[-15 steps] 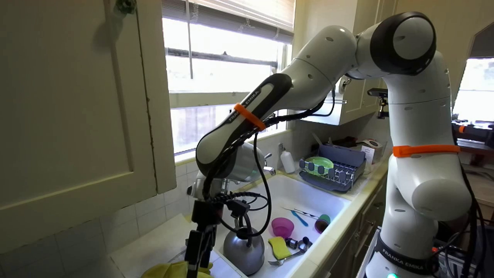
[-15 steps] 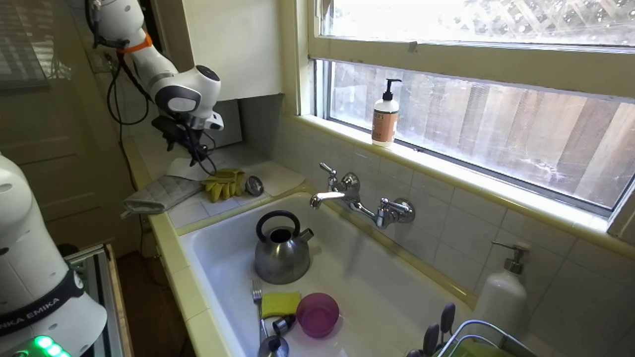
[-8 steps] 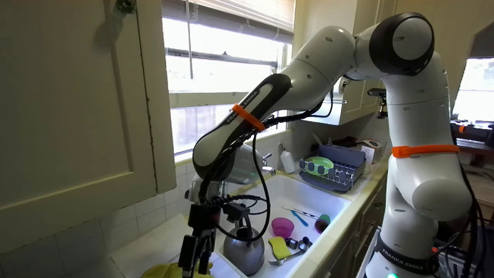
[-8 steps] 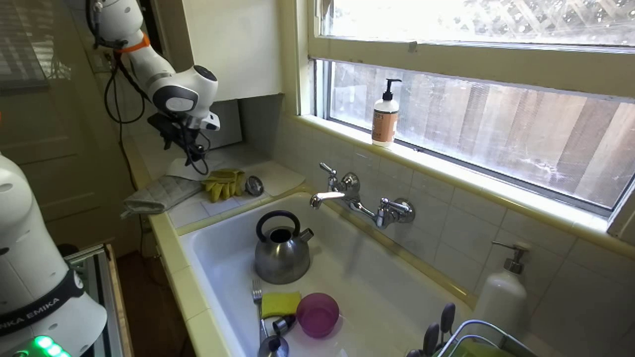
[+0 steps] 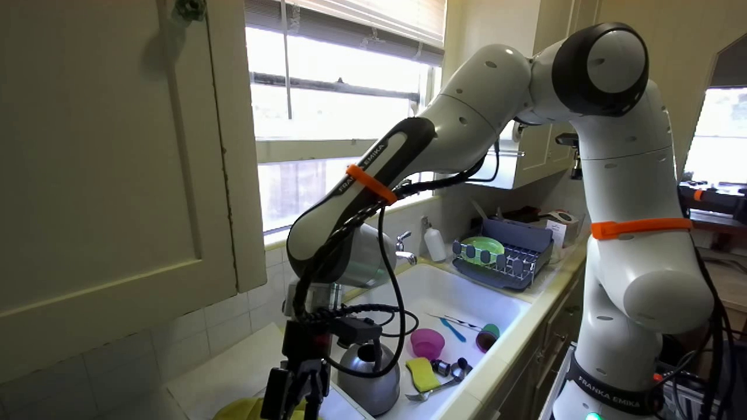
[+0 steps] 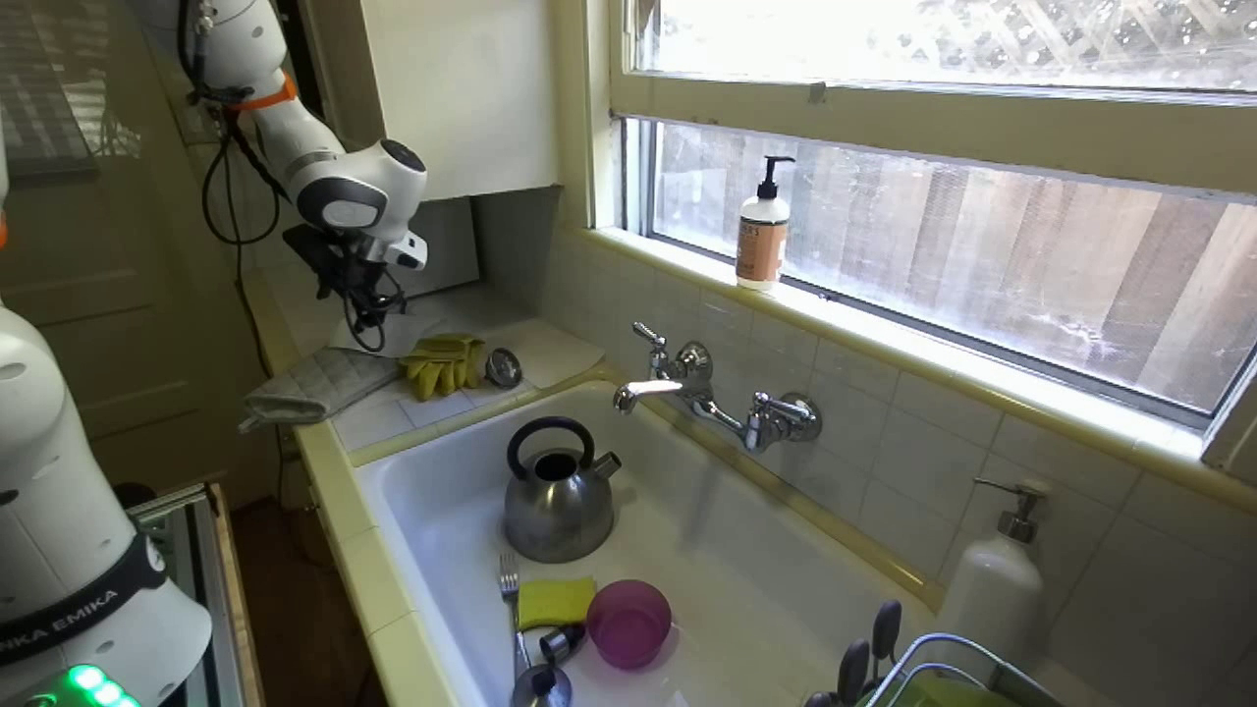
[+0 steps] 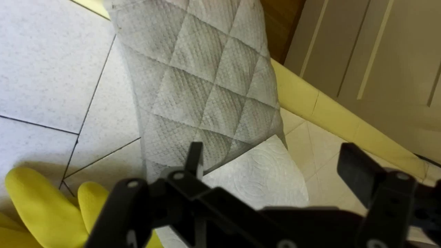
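Wrist view shows the gripper (image 7: 271, 153) parted and empty above the quilted mitt (image 7: 203, 79) and white paper towel (image 7: 263, 175) on the counter (image 7: 44, 69), having just shifted away from the yellow gloves (image 6: 442, 365) in an exterior view, so the work seems at the reaching stage

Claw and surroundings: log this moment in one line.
claw: open, empty | near: white paper, gray quilted cloth | beside: yellow gloves on counter | kettle: upright in sink

Arched arm (image 5: 461, 125), jaws downward and wide apart
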`<state>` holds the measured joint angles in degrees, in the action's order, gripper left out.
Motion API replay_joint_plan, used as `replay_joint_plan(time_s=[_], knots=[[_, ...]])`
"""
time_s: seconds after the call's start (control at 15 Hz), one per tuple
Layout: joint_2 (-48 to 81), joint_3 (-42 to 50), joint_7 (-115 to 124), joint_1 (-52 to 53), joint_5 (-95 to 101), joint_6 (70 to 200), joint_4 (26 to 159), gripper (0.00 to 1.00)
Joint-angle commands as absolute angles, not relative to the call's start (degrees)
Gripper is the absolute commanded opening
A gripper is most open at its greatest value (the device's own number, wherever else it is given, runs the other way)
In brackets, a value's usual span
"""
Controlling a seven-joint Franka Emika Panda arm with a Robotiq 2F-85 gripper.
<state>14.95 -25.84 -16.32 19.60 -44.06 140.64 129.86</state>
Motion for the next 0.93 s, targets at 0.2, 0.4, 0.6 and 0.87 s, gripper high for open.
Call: replay_joint_plan(time_s=[0.2, 0.4, 0.6, 0.87], knots=[[17.83, -25.89, -13.35, 20.41, -45.00, 140.74, 129.66, 1.00], [18.11, -25.17, -9.24, 21.78, -41.55, 140.77, 130.72, 1.00], [18.28, -23.95, -4.29, 23.79, -33.73, 140.97, 131.68, 1.00], [18.67, -25.13, -2.16, 22.48, -28.94, 141.11, 131.45, 1.00]])
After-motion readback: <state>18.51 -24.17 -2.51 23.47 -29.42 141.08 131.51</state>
